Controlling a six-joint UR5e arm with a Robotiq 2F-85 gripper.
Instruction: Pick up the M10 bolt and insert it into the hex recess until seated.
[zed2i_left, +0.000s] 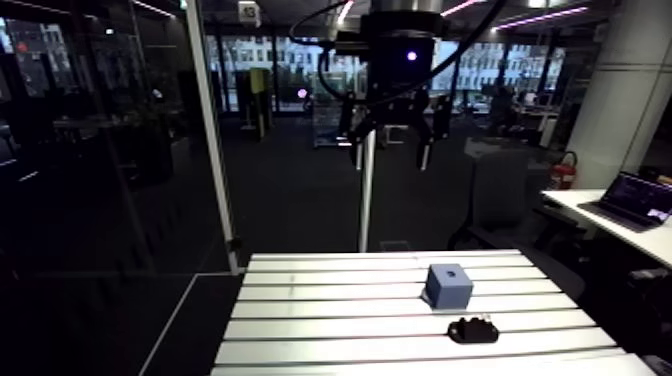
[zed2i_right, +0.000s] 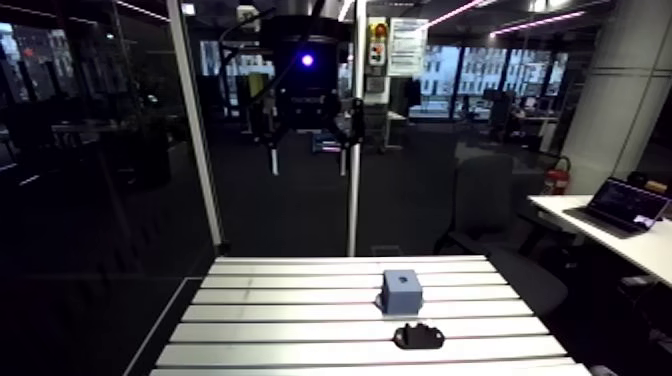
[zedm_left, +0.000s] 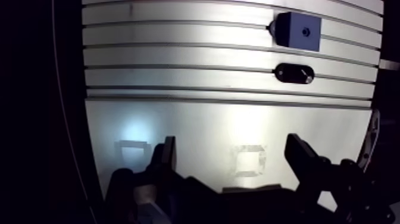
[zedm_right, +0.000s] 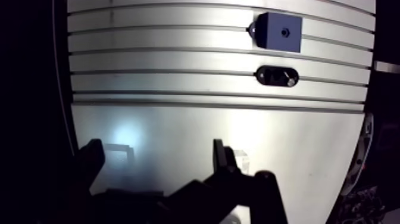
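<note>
While the hand (zedm_left: 232, 146) hangs wide and empty above the bench (zed2i_left: 300, 325), the blue block (zed2i_left: 448, 286) sits toward the right edge, a dark holder (zed2i_left: 472, 329) just beside it. The glint there, probably the M10 bolt (zedm_right: 290, 82), is small, so a misaligned descent could knock it.

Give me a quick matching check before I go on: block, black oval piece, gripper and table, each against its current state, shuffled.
1. blue block
2. black oval piece
3. gripper
4. table

A. open, holding nothing, well above the table
B. slotted aluminium
C. on the table, hole in its top face
D. low and flat, on the table beside the block

Pairs: 1-C, 2-D, 3-A, 4-B
</note>
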